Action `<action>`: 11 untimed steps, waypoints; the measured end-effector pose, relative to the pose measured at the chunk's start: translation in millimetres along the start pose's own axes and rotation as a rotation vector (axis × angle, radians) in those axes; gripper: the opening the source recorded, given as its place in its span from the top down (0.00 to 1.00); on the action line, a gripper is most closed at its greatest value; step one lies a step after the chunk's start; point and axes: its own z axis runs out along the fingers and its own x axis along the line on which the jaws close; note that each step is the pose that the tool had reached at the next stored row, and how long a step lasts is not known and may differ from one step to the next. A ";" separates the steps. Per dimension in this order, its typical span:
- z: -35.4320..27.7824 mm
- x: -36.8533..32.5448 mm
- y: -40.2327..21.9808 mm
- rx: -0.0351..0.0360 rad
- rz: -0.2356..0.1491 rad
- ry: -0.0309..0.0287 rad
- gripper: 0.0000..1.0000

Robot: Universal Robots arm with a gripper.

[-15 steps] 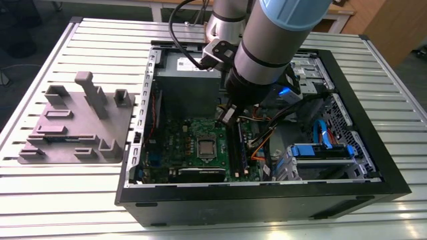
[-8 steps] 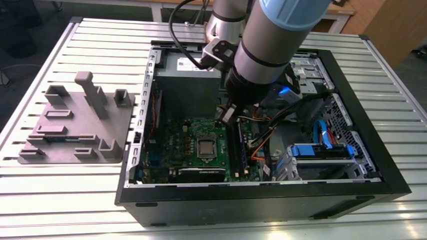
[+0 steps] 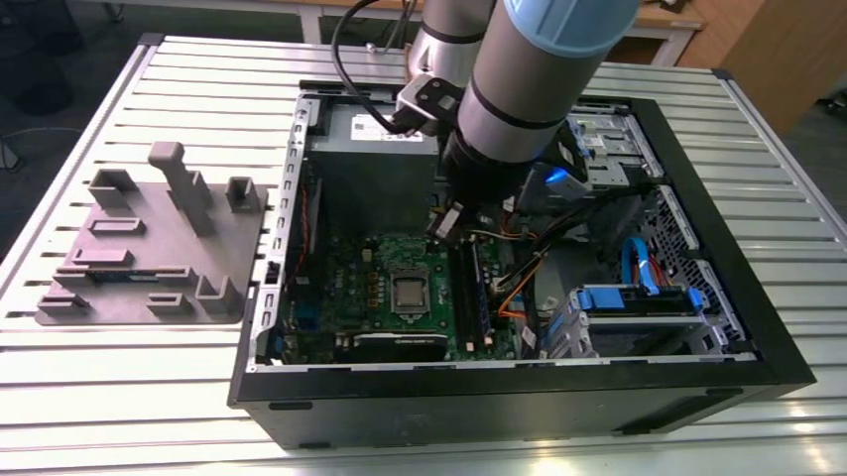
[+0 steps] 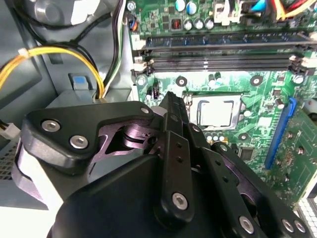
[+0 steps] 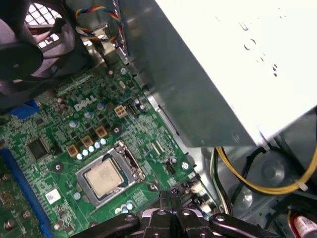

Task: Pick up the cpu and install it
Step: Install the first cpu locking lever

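Silver metal marks the cpu (image 5: 103,177), a small square chip lying flat in its socket near the middle of the green circuit board (image 3: 397,260) on the floor of the open computer case (image 3: 741,327). In the exterior view the chip (image 3: 409,293) sits clear of the gripper (image 3: 445,226), which hangs above the board just beside the long memory slots (image 3: 467,288), nearer the case's far wall. The fingers are pressed together with nothing between them.

In the second wrist view the black gripper body (image 4: 148,193) fills the foreground, its closed fingertips (image 4: 170,106) pointing at the board, with the chip (image 4: 216,111) just beyond them and apart from them. This view also shows two long dark memory slots (image 4: 223,52) and a blue slot (image 4: 280,131) at the board's edge. In the first wrist view the big grey metal box (image 5: 218,64) rises beside the board, with yellow and black wires (image 5: 257,186) looping below it and a black fan (image 5: 29,44) at the opposite side.

The exterior view alone takes in the surroundings: the case lies on a worktop of pale ribbed metal slats (image 3: 133,397). Toward the exterior view's left edge of the worktop stands a grey moulded holder (image 3: 153,248) with upright posts. Blue parts (image 3: 636,297) and orange cables (image 3: 517,288) fill the case's side toward the exterior view's right. Wooden furniture (image 3: 768,50) stands beyond the worktop's far corner.
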 end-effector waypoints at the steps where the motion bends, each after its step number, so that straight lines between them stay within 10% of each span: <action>1: 0.5 0.8 1.2 -0.0001 -0.002 0.0003 0.90; 11: 1.7 0.3 0.3 -0.0003 -0.008 0.0008 0.90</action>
